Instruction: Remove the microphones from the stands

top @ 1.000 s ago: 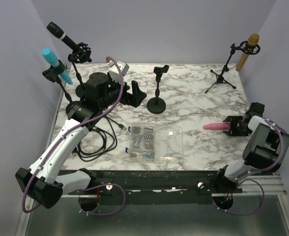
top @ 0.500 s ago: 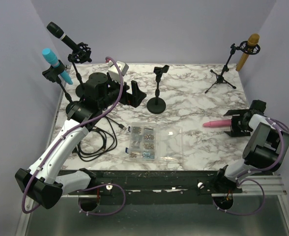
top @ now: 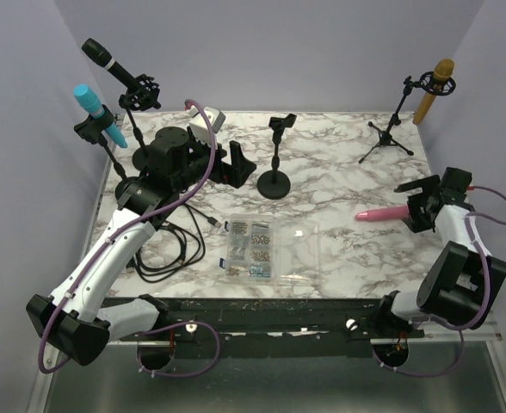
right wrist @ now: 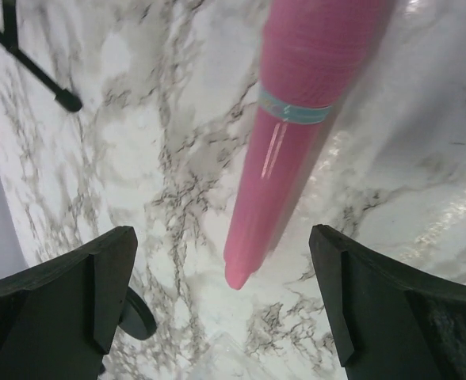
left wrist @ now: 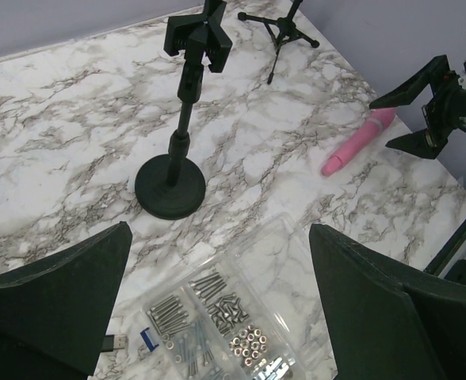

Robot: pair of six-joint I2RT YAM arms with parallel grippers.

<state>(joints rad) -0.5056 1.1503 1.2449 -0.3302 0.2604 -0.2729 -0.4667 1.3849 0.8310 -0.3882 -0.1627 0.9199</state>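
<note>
A pink microphone lies on the marble table at the right, apart from any stand. My right gripper is open just behind its thick end, with the fingers spread wide on either side and not touching it. In the right wrist view the microphone points away between the open fingers of the right gripper. The empty black stand with a round base is at the table's middle back. My left gripper is open and empty, left of that stand. The left wrist view shows the left gripper, the stand and the microphone.
A clear box of screws and nuts lies at the middle front. Black cables coil at the left. A blue microphone and a black one sit on stands at the back left. A gold one is on a tripod at the back right.
My right gripper has opened and risen, leaving the pink microphone lying on the table. The left arm has not moved.
</note>
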